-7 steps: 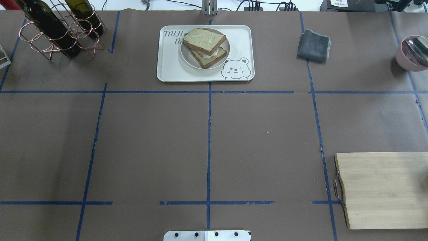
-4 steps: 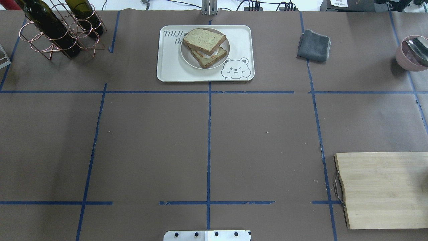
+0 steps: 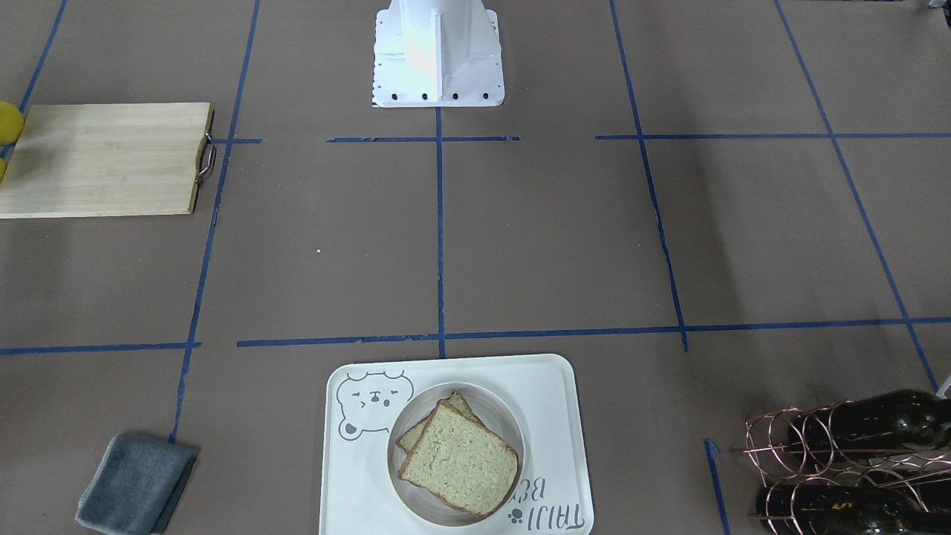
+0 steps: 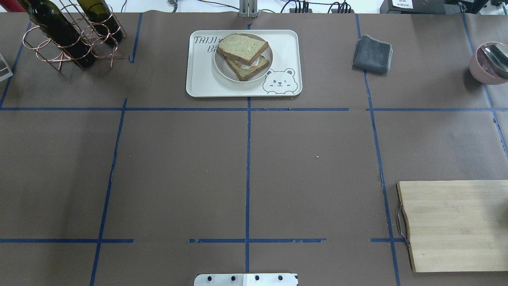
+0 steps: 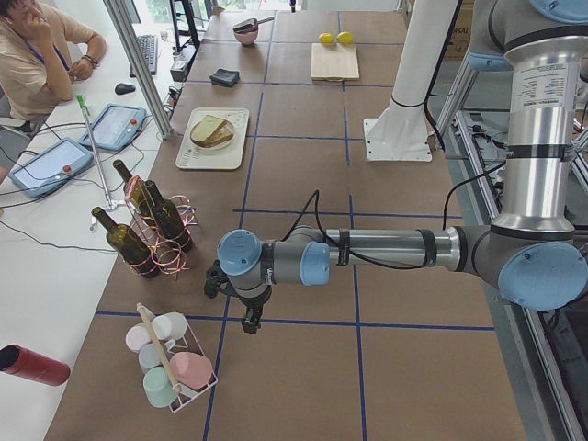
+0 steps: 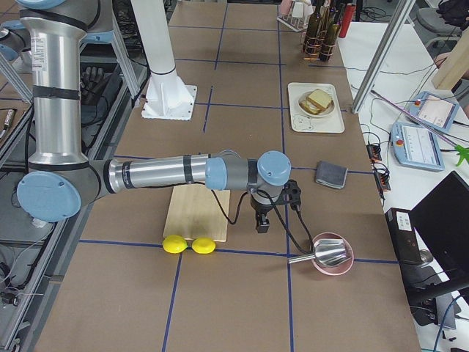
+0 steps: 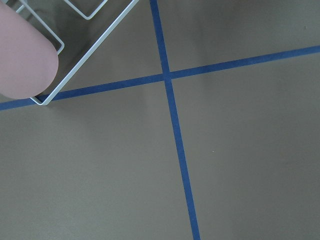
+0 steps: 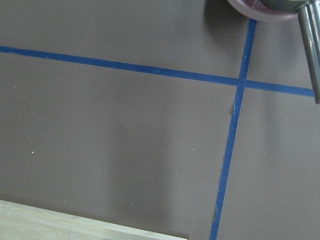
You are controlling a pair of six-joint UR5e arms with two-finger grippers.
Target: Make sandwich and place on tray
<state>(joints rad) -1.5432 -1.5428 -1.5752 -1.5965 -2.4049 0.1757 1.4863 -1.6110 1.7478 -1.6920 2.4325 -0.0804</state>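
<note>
The sandwich (image 4: 243, 49), two bread slices with white and orange egg showing between them, lies on a round white plate (image 4: 223, 68) on the cream bear tray (image 4: 202, 81) at the table's far middle. It also shows in the front-facing view (image 3: 458, 459) on the tray (image 3: 356, 483). My left gripper (image 5: 248, 317) hangs over the table's left end by the cup rack, far from the tray. My right gripper (image 6: 261, 220) hangs at the right end between the cutting board and the pink bowl. Both show only in side views, so I cannot tell if they are open or shut.
A copper rack with wine bottles (image 4: 67, 33) stands far left. A grey cloth (image 4: 373, 53) lies far right, a pink bowl with a ladle (image 4: 490, 63) beyond it. A wooden cutting board (image 4: 452, 224) lies near right, two lemons (image 6: 189, 245) beside it. A cup rack (image 5: 170, 367) is at the left end.
</note>
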